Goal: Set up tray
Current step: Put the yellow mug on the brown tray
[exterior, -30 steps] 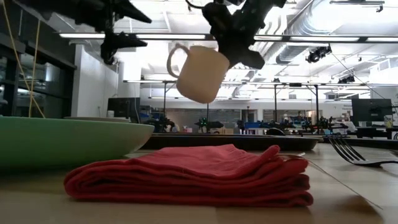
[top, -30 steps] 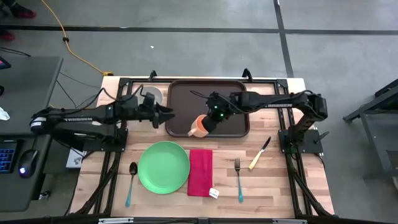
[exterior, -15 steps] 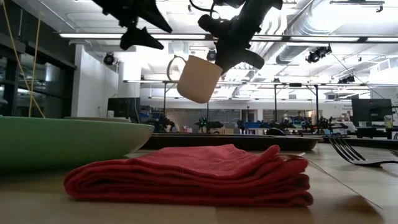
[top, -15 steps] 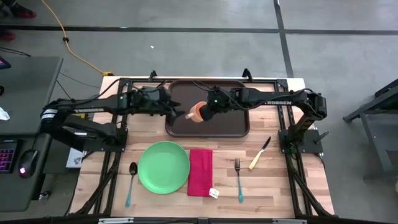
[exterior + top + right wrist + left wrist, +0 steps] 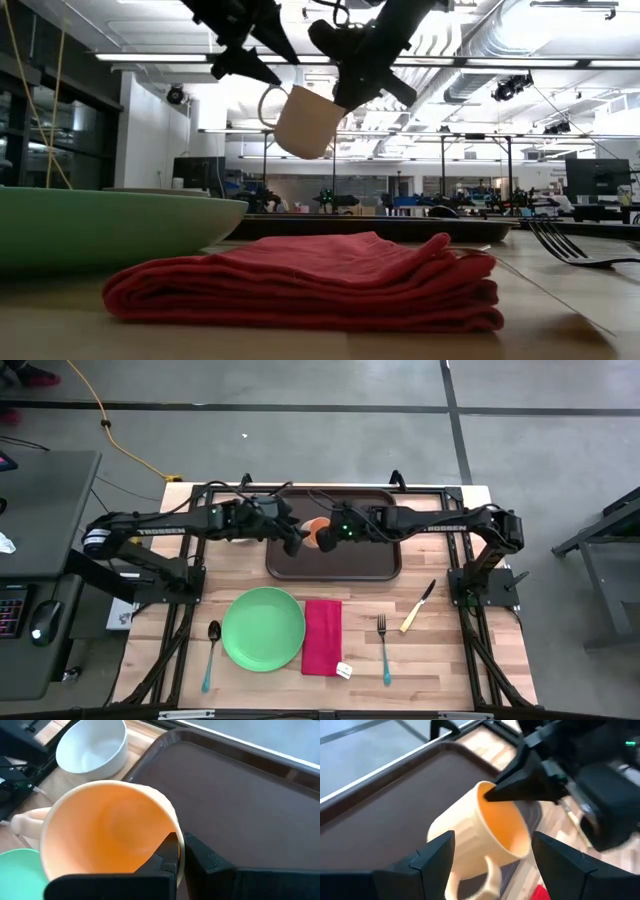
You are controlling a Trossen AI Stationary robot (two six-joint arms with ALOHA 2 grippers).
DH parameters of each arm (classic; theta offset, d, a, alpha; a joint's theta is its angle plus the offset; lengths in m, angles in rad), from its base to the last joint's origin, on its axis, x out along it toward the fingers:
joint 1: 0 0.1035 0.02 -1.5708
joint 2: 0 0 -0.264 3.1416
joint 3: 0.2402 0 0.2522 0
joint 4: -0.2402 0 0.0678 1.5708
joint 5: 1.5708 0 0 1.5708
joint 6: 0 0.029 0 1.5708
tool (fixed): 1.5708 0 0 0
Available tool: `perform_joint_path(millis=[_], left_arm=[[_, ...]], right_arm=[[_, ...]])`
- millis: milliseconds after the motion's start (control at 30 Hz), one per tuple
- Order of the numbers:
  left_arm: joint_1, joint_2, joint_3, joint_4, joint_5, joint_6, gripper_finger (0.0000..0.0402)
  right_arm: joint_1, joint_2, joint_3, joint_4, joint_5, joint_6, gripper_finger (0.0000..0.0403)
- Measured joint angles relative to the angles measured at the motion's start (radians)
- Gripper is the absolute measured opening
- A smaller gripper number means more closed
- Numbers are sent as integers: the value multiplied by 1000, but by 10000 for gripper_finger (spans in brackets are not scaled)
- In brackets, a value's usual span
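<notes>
- The tray [image 5: 335, 550] lies flat at the far middle of the worktop [image 5: 440, 650], its dark floor bare.
- Above the tray's left half, the right end effector [image 5: 325, 536] is clamped on the rim of one cream mug [image 5: 317, 532] with an orange inside, one finger in, one out; the mug hangs tilted in the air.
- The left end effector [image 5: 296, 539] has its fingers spread apart, on either side of the mug near its handle, not closed on it.
- One white bowl [image 5: 92, 747] sits on the worktop just beside the tray's left edge.
- Nearer the front: one green plate [image 5: 263, 629], one folded red napkin [image 5: 322, 636] just beside it, one spoon [image 5: 210, 653], one fork [image 5: 383, 648], one knife [image 5: 417, 607], all apart from the tray.
</notes>
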Motion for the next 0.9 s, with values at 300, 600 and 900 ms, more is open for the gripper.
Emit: perform_joint_path(millis=[300, 600, 900], left_arm=[[0, 7, 8, -43, -54, -43, 294], [0, 7, 8, -41, -54, -56, 294], [0, 7, 8, -117, -100, -57, 294]], right_arm=[[29, 10, 0, 9, 67, -4, 0], [34, 33, 0, 78, 90, -8, 0], [34, 75, 0, 142, 45, -8, 0]])
